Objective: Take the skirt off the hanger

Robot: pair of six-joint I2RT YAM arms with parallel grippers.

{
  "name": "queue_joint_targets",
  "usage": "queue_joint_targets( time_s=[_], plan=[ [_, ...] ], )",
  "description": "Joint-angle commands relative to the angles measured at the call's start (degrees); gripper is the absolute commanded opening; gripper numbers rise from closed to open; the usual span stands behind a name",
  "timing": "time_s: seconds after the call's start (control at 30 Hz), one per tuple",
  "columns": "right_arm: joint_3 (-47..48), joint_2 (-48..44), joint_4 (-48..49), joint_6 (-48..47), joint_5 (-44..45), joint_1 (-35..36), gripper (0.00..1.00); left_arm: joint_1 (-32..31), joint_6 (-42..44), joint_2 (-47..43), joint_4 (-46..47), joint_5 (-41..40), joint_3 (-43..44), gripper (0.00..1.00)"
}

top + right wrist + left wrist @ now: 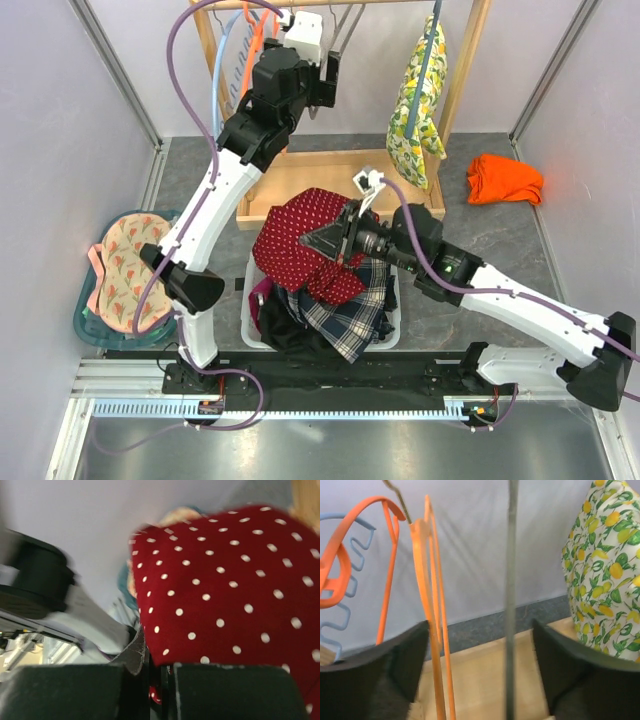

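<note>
Between pale lilac walls [60,120], grey tabletop [500,235], perhaps stone-patterned

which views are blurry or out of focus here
top external: sharp and evenly lit, no glare; left wrist: the grey pole near the lens is soft, the left gripper dark and blurred at the bottom edge; right wrist: left side smeared by motion, the red dotted cloth slightly soft

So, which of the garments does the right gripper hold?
The dark red garment with white dots, pinched in the shut right gripper over the basket; the plaid skirt lies loose beneath it.
</note>
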Motion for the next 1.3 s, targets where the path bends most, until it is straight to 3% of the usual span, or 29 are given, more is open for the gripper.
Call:
queue_joint_targets(
  time_s=[0.0, 0.13, 0.3, 0.5, 0.53, 0.7, 0.83, 0.9, 1.0, 1.07, 1.2, 1.27],
  plan=[
    [-9.94, -1.07, 0.44, 4.63, 2.84, -1.06, 0.0, 0.26, -2.93, -8.77, -0.53, 1.93, -3.52, 1.0],
    [-18.3, 0.07, 3.78, 10.69, 0.65, -1.23, 0.0, -0.09, -4.87, -13.61, -1.58, 4.39, -7.3, 1.0],
    [-28.05, 4.71, 10.55, 18.95, -8.12, -1.23, 0.0, -1.14, -6.01, -19.77, -2.28, 7.21, -11.53, 1.0],
    [-29.48, 16.13, 3.9, 16.16, -17.19, 0.43, 0.0, -2.37, -6.71, -22.4, -6.06, 8.97, -11.71, 1.0],
    [-27.73, 17.64, -1.43, 13.19, -16.94, 1.13, 0.0, -2.55, -6.89, -22.67, -6.59, 9.23, -11.88, 1.0],
    [-25.78, 26.07, -8.33, 10.62, -14.22, 4.83, 0.0, -3.6, -8.3, -24.78, -12.47, 16.95, -13.55, 1.0],
    [-25.25, 31.18, -11.76, 10.96, -10.61, 4.83, 0.0, -4.13, -5.41, -29.68, -16.78, 28.62, -23.96, 1.0],
    [-25.52, 31.8, -12.56, 11.67, -8.16, 4.83, 0.0, -4.22, -3.64, -32.07, -17.4, 28.48, -30.04, 1.0],
    [-25.26, 28.48, -15.54, 12.72, -2.63, 4.74, 0.11, -4.31, -0.22, -37.69, -18.46, 27.86, -43.48, 0.96],
    [-24.12, 24.1, -19.49, 13.25, 2.29, 4.92, 0.18, -4.31, 2.15, -41.02, -20.91, 30.67, -46.15, 0.94],
    [-21.92, 17.57, -22.57, 14.65, 6.79, 4.83, 0.39, -4.48, 2.6, -44.38, -27.15, 37.26, -48.87, 0.74],
    [-20.95, 16.08, -23.1, 14.75, 7.58, 4.74, 0.42, -4.48, 2.6, -46.74, -28.56, 39.72, -52.46, 0.61]
  ],
)
